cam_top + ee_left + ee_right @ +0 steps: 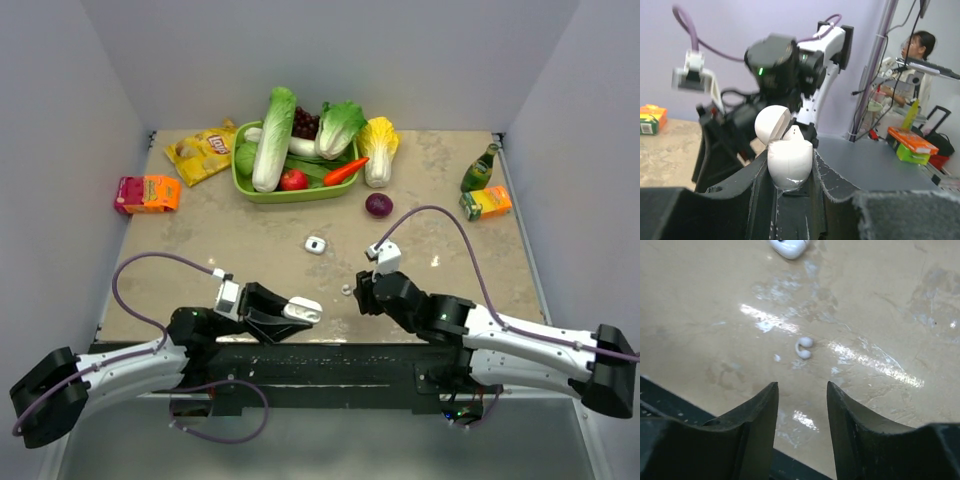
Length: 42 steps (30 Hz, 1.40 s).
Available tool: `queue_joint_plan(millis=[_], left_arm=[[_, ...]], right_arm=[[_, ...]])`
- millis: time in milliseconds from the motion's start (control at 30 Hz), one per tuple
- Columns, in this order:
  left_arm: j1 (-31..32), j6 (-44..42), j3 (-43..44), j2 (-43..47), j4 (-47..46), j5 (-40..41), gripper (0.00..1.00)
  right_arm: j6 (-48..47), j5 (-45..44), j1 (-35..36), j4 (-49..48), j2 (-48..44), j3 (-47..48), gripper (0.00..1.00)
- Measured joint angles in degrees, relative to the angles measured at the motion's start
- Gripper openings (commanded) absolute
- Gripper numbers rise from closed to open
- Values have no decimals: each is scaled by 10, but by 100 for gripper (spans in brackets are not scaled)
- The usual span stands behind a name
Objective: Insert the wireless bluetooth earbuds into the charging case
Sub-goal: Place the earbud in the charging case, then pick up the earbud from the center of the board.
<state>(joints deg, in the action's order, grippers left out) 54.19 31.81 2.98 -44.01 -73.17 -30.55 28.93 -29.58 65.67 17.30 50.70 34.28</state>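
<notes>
When inspected, found left tool shut tight on the lower shell of the charging case, lid hinged up, case held high above the near edge of the tabletop, left of its middle. Noted a white tip inside the open shell, taken for one bud already seated; could not confirm. Found right tool part open and holding nothing, jaws low over the tabletop near the middle of the near edge. Located loose earbud on the bare surface just ahead of the jaw tips, roughly in line with the gap, touching neither. Recorded a small white item with a dark centre further toward the middle of the tabletop, well apart from both tools.

Risks judged from here:
- Tiny glossy bud on a glossy surface: likely to skid or squirt out under closing jaws far bulkier than the part.
- Position close to the near edge: liable to be knocked off the tabletop by a mistimed descent.
- Low approach: possible strike of tool tips on the surface.
- At insertion: possible fouling on the raised lid, tipping of the rounded case in its grip under a push, or dislodging of the seated piece.
- Wrong orientation in the jaws: seating refused.
</notes>
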Motion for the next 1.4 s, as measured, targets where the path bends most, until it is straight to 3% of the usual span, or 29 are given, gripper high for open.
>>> queue_joint_plan(millis=[67, 267, 600, 733, 833, 867, 1000, 1400], left_arm=[[0, -1, 0, 11, 0, 19, 0], [0, -10, 0, 51, 0, 79, 0], [0, -12, 0, 73, -3, 120, 0], [0, -12, 0, 83, -3, 125, 0], [0, -14, 0, 91, -4, 127, 0], [0, -15, 0, 92, -5, 128, 0], [0, -15, 0, 93, -4, 128, 0], [0, -15, 0, 91, -4, 128, 0]], right_arm=[[16, 11, -26, -28, 33, -26, 39], [25, 49, -73, -104, 117, -43, 39], [-18, 117, -85, -193, 269, -1, 42], [-25, 127, -86, -204, 285, 2, 36], [-29, 127, -87, -207, 284, 3, 23], [-30, 127, -87, -208, 284, 3, 15], [-30, 130, -87, -216, 284, 0, 0], [21, 120, -87, -207, 314, -19, 0]])
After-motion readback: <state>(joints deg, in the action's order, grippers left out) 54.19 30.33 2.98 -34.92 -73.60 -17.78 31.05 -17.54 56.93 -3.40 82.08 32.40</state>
